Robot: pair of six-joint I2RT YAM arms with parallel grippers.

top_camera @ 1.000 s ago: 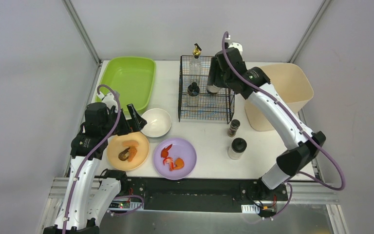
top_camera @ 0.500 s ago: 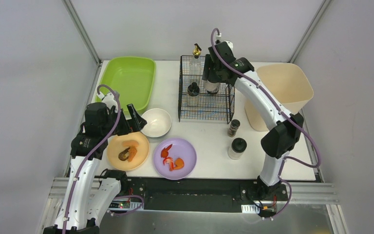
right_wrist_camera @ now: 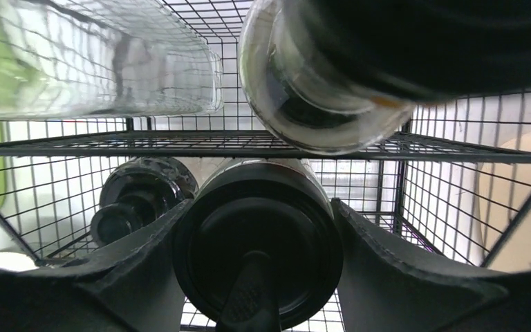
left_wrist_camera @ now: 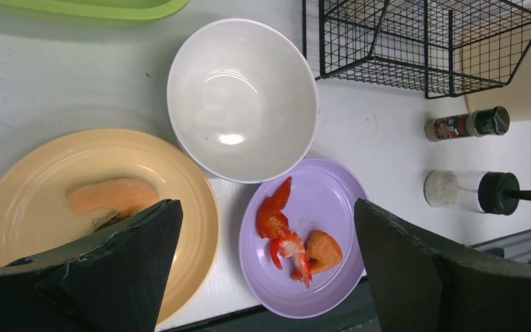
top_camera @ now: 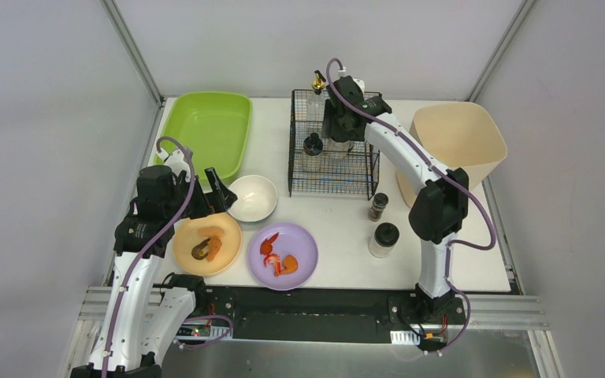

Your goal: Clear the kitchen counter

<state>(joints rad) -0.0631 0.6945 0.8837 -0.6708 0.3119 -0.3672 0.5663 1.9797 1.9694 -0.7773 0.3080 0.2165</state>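
Observation:
The white kitchen counter (top_camera: 339, 220) holds dishes and bottles. My right gripper (top_camera: 339, 126) is at the far side of the black wire basket (top_camera: 332, 169), shut on a black-capped bottle (right_wrist_camera: 259, 249), with a finger (right_wrist_camera: 131, 277) pressed to each side of the cap. My left gripper (top_camera: 209, 193) is open and empty, hovering between the green tray and the orange plate (left_wrist_camera: 34, 173), near the white bowl (left_wrist_camera: 242, 97). The orange plate holds food scraps. The purple plate holds shrimp pieces (left_wrist_camera: 283, 235).
A green tray (top_camera: 209, 130) sits at the back left and a beige bin (top_camera: 457, 142) at the back right. A spice jar (top_camera: 377, 206) and a black-capped shaker (top_camera: 383, 239) stand right of the plates. The basket holds a small dark bottle (top_camera: 313, 144) and a gold-topped bottle (top_camera: 317, 83).
My right arm has swung left over the far side of the basket with the bottle still in its grip. The left arm has not moved.

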